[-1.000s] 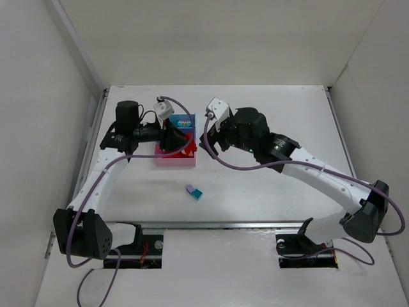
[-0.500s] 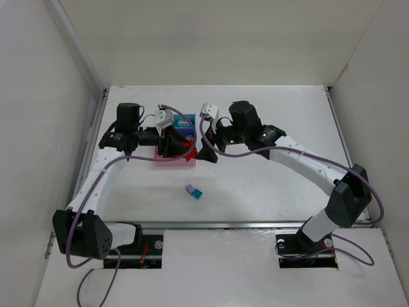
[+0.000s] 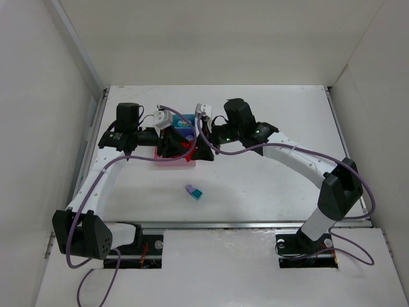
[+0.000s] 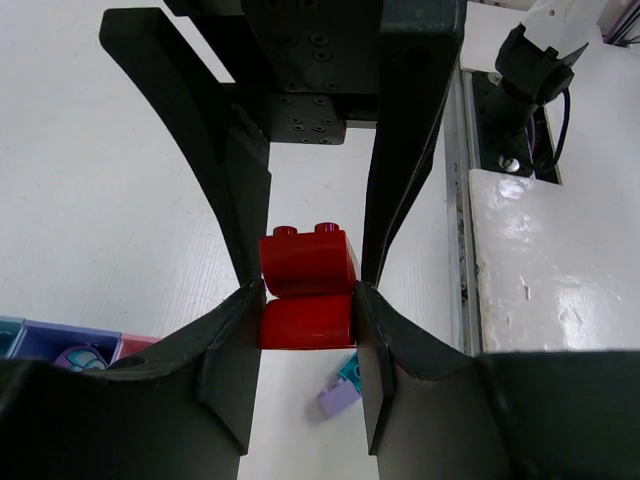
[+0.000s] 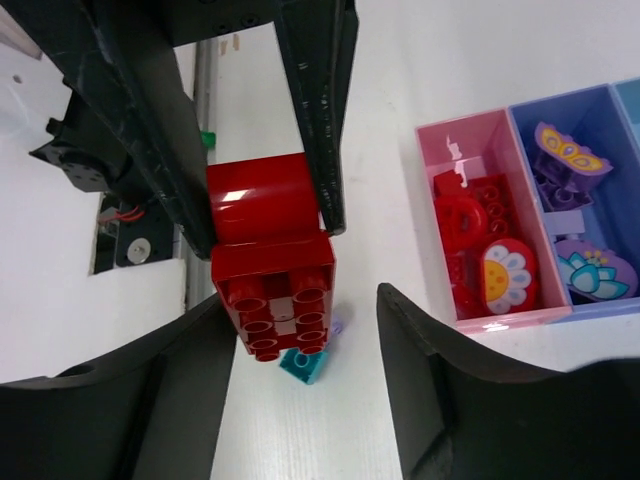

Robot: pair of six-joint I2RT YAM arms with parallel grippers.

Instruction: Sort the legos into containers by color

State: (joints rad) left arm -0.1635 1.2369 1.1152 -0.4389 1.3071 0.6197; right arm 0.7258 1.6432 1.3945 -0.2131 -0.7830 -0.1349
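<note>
My left gripper (image 3: 183, 146) is shut on a stacked red lego (image 4: 308, 288) and holds it in the air just right of the joined containers (image 3: 171, 160). My right gripper (image 3: 204, 153) is open, its fingers (image 5: 460, 380) either side of that red lego (image 5: 270, 255) from the other end, not closed on it. In the right wrist view the pink tray (image 5: 437, 215) holds red pieces, the purple-blue tray (image 5: 600, 120) holds lilac pieces, and only a sliver of the light blue tray (image 5: 632, 95) shows. A teal lego (image 3: 197, 194) and a lilac lego (image 3: 189, 189) lie together on the table.
The white table is walled at the back and both sides. A metal rail (image 3: 255, 225) runs along the near edge by the arm bases. The teal and lilac pair also shows below the red lego in the left wrist view (image 4: 340, 390).
My right arm has swung left and brought its open gripper up against the red lego held by my left gripper. My left gripper has shifted slightly toward the near edge with the lego.
</note>
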